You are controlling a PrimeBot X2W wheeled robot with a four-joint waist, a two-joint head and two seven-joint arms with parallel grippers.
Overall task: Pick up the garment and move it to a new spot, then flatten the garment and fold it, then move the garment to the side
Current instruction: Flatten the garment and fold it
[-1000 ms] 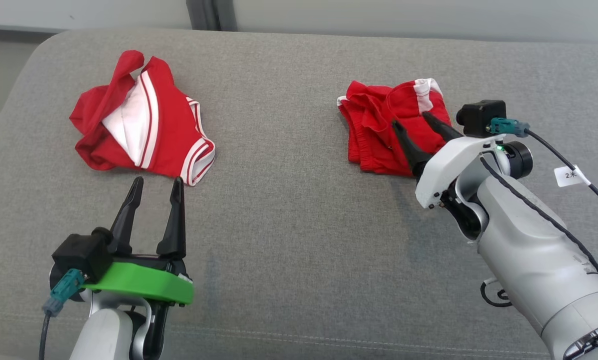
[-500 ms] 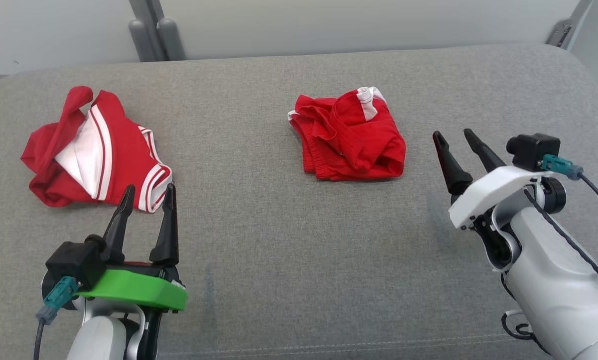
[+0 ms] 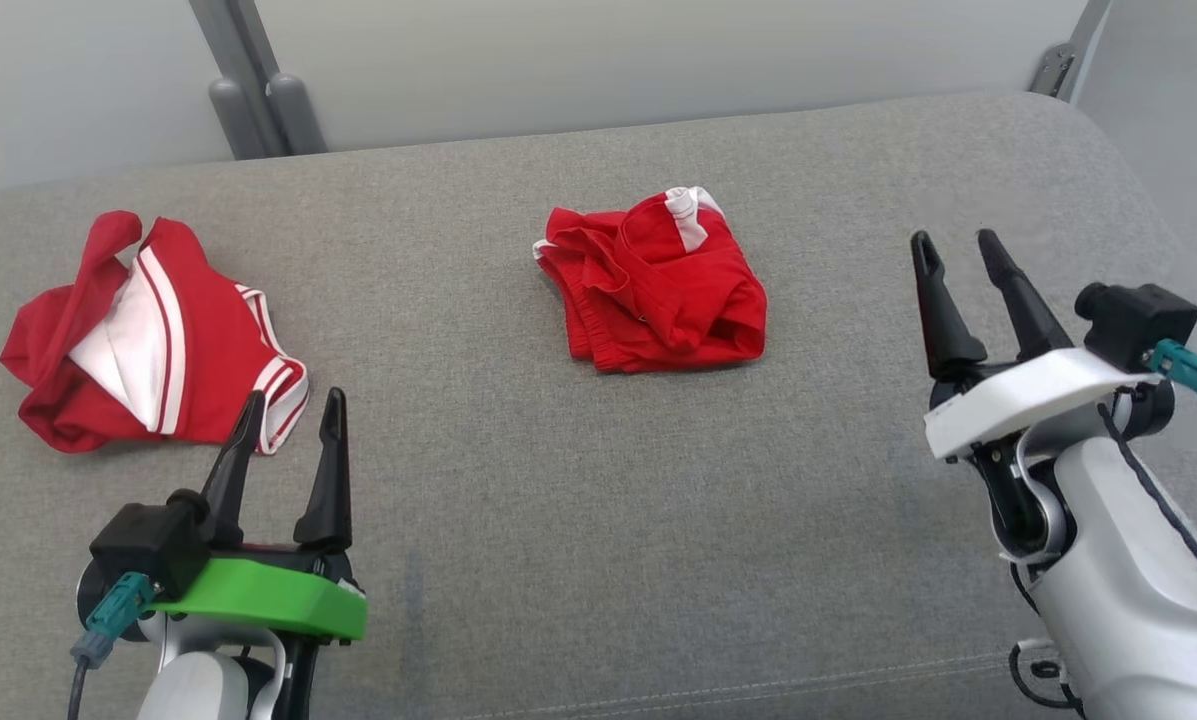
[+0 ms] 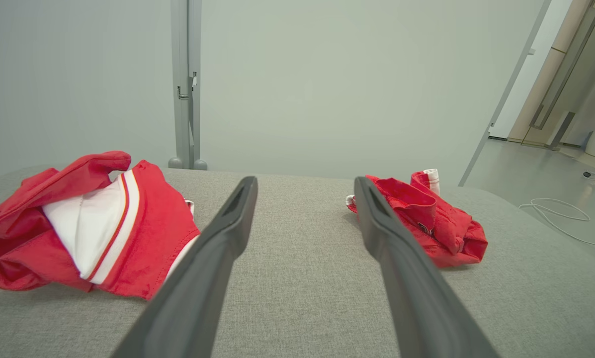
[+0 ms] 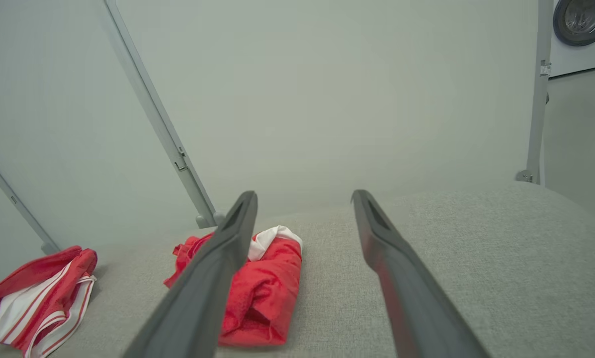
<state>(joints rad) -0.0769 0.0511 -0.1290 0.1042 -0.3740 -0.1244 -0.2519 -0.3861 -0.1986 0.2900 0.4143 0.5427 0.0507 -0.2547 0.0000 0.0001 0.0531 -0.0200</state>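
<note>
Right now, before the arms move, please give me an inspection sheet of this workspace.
Surface: grey fabric cushion.
Job's things: red garment bunched mid-surface; red and white garment crumpled at the robot's left; neither held.
Clutter: nothing seen.
Grippers: left gripper open, near the red and white garment; right gripper open, apart from the red garment.
Cables: black cable along right arm; white cable on floor.
Surroundings: pale wall, grey post.

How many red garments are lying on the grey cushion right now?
2. One red-and-white garment lies crumpled at the left, just beyond the left pincer. The other red garment sits bundled near the middle, left of the right pincer. None seems hidden.
</note>
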